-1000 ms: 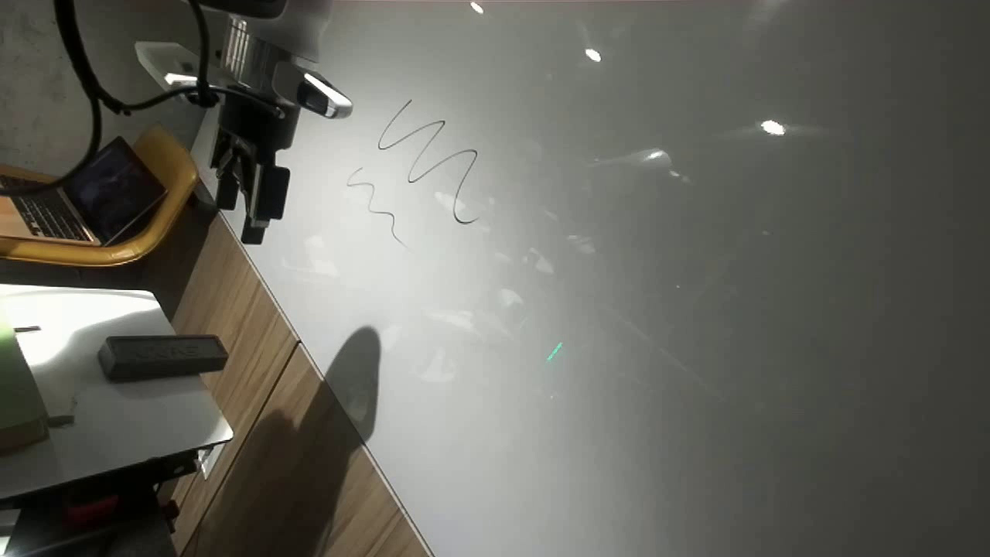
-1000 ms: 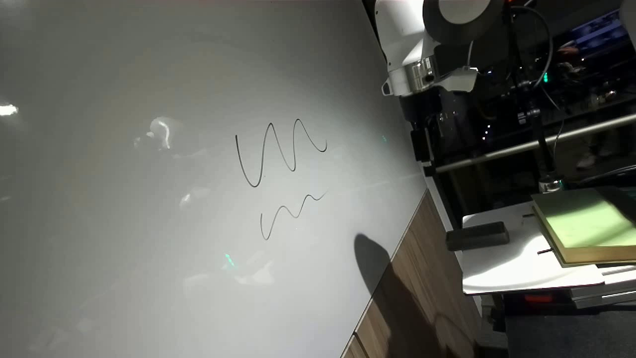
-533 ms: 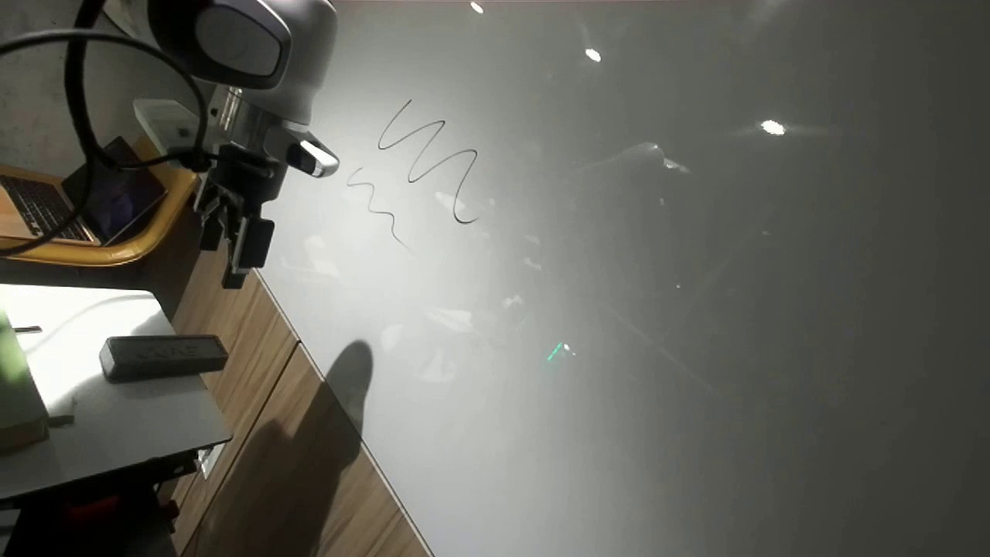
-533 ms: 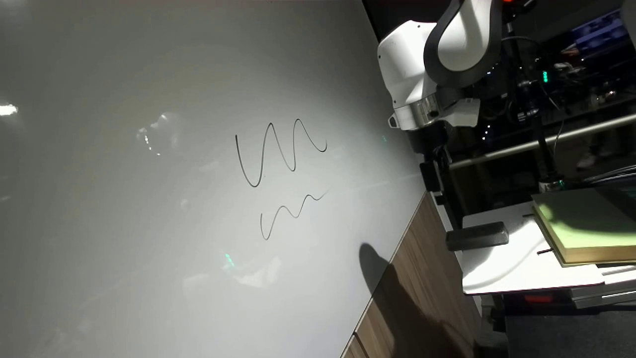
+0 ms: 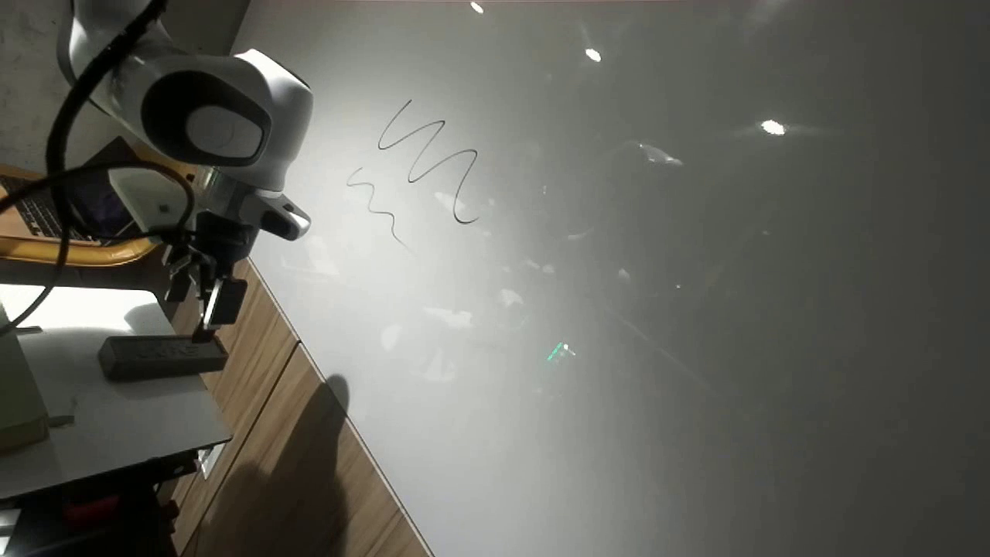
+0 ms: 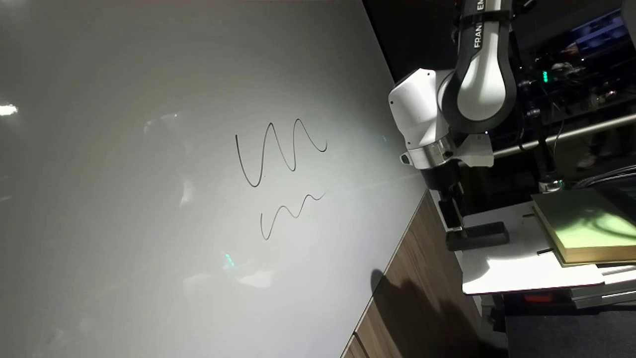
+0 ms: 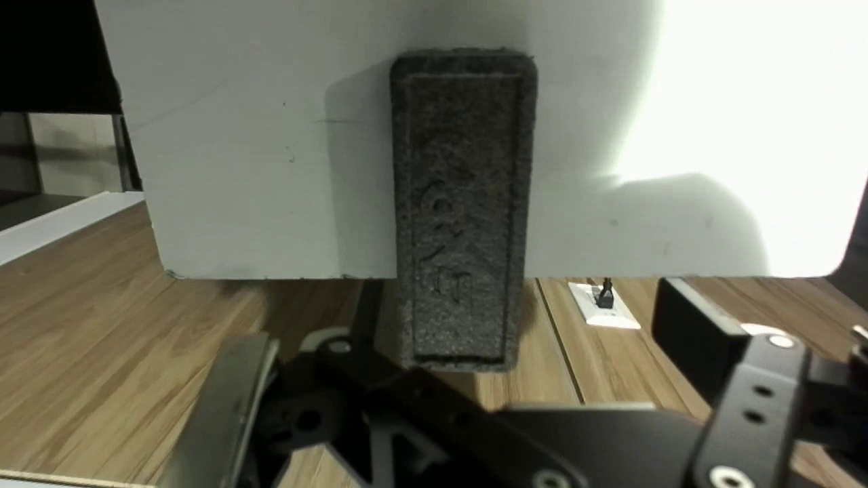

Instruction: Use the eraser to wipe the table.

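Dark grey eraser (image 7: 461, 203), whitish-grey table (image 5: 557, 464), black squiggles (image 6: 255, 186)

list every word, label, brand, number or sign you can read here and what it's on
"FRAN": on the robot arm, running sideways in an exterior view.
"EM": farther up the same arm, past a dark band, at the picture's top edge.
Eraser: characters on its face, too unclear to read.
Laptop keyboard: too small to read.
Screen in the background: too blurred to read.

The eraser (image 7: 464, 210) on the desk (image 7: 251, 176) overhangs one edge.
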Controlling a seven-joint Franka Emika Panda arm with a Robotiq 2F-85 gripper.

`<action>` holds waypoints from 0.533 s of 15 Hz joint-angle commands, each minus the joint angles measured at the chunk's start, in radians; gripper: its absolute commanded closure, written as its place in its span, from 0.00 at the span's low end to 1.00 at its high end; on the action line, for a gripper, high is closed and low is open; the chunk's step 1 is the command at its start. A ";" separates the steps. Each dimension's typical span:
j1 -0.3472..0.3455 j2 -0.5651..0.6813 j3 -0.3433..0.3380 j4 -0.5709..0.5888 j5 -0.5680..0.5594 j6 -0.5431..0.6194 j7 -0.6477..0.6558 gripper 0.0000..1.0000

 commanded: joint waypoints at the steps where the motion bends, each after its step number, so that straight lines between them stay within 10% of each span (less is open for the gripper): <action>1: -0.015 0.005 -0.034 0.002 -0.200 -0.026 0.122 0.00; 8: 0.041 0.037 -0.021 0.003 -0.121 -0.011 0.116 0.00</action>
